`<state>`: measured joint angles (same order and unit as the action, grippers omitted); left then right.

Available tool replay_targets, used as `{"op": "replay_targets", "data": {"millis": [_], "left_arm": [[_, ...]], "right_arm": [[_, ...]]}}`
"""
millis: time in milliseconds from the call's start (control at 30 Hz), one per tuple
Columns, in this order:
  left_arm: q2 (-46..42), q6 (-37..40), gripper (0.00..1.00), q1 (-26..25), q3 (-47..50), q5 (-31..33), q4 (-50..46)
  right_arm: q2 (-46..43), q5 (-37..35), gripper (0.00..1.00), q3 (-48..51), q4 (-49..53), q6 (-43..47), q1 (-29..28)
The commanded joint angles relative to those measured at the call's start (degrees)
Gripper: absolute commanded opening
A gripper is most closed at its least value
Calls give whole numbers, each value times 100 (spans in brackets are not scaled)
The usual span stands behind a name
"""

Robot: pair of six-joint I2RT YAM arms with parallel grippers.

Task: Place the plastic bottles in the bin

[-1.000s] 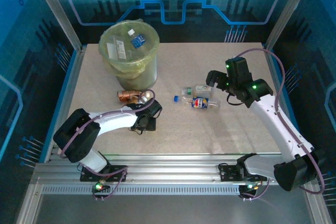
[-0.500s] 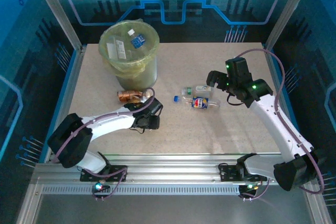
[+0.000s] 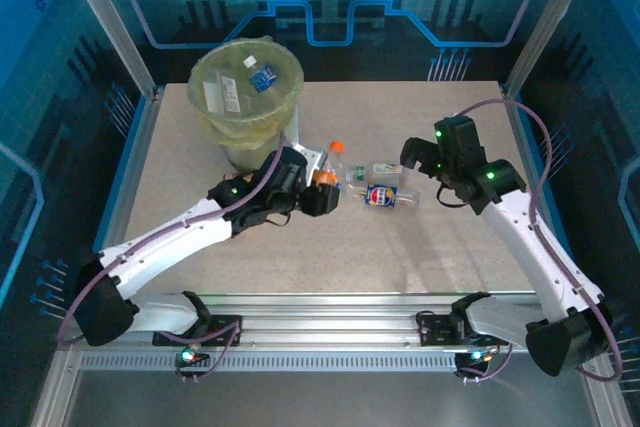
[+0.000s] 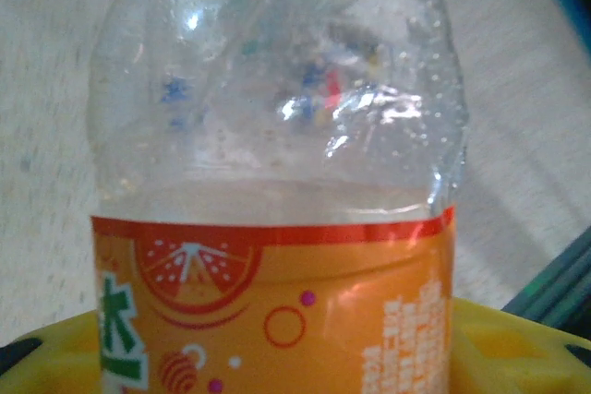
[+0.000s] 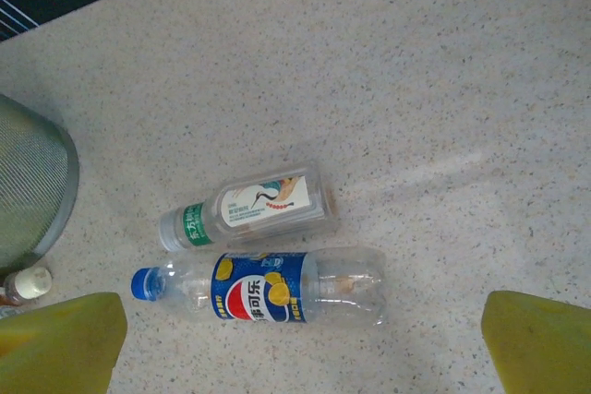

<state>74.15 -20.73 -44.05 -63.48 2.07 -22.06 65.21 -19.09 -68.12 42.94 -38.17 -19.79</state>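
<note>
Grip first: your left gripper (image 3: 320, 191) pinches the clear plastic bottle with the orange label (image 4: 277, 302) and orange cap, holding it upright off the speckled beige table (image 5: 443, 89), just beside the round translucent bin with a yellow-green liner (image 3: 262, 132). Your right gripper (image 5: 300, 348) hangs spread wide above a blue-labelled clear bottle (image 5: 268, 288) and a white-labelled clear bottle (image 5: 263, 205), which lie side by side.

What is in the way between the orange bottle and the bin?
Nothing visible. The left gripper holds the orange-labelled bottle beside the bin, whose top is open.
</note>
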Motion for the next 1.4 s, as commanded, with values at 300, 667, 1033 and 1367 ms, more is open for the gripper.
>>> {"op": "replay_targets", "data": {"millis": [300,667,1033,1367], "left_arm": [[-180,1004,50,1181,-1568,340,517],[546,1272,51,2757,-2565,47,165],[1590,1211,53,3747,-3207,-575,-17],[2153,1190,57,3922,-3275,-334,-222]], "right_arm": [[-247,-257,100,133,-22,-110,80],[-125,-139,100,53,-14,-63,82],[-36,33,100,-13,5,-43,81],[30,49,100,-44,11,20,81]]}}
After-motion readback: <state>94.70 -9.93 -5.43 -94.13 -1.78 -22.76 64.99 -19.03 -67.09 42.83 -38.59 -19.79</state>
